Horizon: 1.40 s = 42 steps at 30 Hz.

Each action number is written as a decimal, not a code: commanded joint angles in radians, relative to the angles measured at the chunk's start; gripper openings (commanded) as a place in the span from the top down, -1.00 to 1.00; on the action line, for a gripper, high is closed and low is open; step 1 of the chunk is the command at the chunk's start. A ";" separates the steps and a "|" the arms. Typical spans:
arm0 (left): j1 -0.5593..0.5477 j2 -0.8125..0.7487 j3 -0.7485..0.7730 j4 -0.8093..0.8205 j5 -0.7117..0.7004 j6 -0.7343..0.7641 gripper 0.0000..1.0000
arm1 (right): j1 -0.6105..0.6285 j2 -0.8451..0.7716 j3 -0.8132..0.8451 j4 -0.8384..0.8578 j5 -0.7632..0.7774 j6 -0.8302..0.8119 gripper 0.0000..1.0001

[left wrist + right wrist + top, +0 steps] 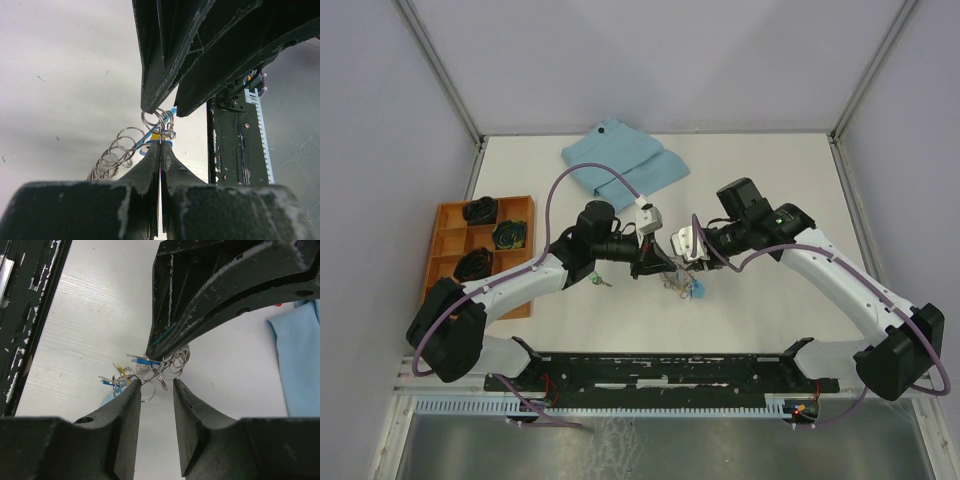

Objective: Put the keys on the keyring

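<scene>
The keyring is a bunch of grey metal rings with a light-blue strap and a yellow tag, hanging just above the table's middle. My left gripper is shut on one of its rings; its chain of rings trails down to the left. My right gripper is open, its jaws standing on either side of the rings opposite the left fingertips. Blue and yellow pieces hang in the bunch. A small green-tagged key lies by my left forearm. The red key is mostly out of view, with a bit showing by the cloth.
An orange compartment tray with dark items stands at the left. A folded light-blue cloth lies at the back, and shows in the right wrist view. A black rail runs along the near edge.
</scene>
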 commanded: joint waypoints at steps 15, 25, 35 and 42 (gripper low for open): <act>-0.004 -0.021 0.050 0.014 0.027 0.046 0.95 | 0.002 0.061 0.054 -0.043 -0.073 -0.077 0.37; -0.007 -0.021 0.049 0.014 0.027 0.047 0.95 | 0.003 0.076 0.044 -0.024 -0.073 -0.071 0.42; -0.007 -0.018 0.050 0.014 0.026 0.047 0.95 | 0.005 0.094 0.050 -0.070 -0.074 -0.084 0.51; -0.008 -0.017 0.053 0.014 0.021 0.043 0.95 | 0.015 0.090 0.038 -0.067 -0.042 -0.091 0.49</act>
